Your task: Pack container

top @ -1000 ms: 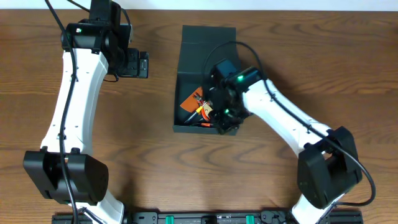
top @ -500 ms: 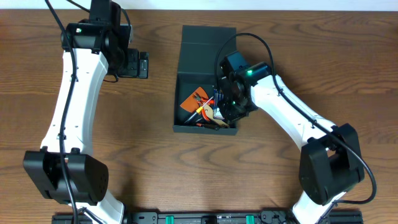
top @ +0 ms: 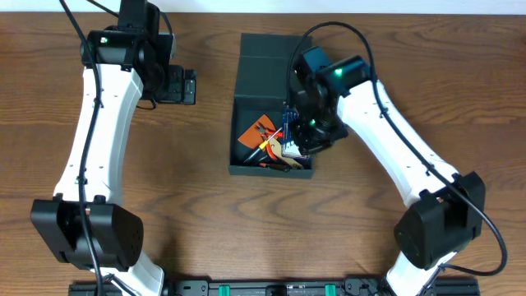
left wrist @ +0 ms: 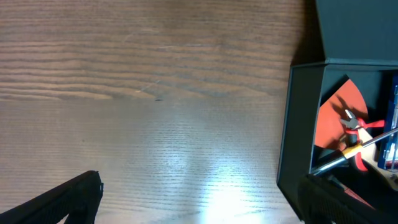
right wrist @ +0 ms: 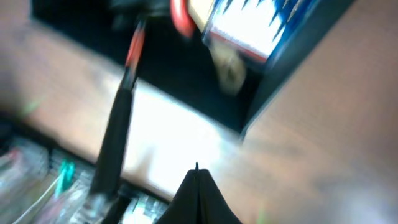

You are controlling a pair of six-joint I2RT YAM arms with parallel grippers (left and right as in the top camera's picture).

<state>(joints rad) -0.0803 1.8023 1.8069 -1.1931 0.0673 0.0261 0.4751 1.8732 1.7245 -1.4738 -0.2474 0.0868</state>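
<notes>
Dark teal-black square rigid container point(top: 273, 59), lid open, is overhung by the right gripper point(right wrist: 196, 186), jaws clenched empty; left gripper point(left wrist: 199, 199) jaws released.

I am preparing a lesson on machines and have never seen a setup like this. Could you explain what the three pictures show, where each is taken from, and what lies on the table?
Two white robot arms stand at a wooden table. The overhead picture looks straight down on both. The other two come from small cameras on the arms' wrists.

Between the arms sits the container, a dark box with its flap lid open. Inside lie small hand tools: red-handled pliers and other pieces I cannot identify.

The left gripper rests off to the side, open and empty; its dark fingers frame bare wood in its wrist view. The right gripper is above the box's edge. Its wrist picture is blurred, so I cannot tell whether it holds anything.
</notes>
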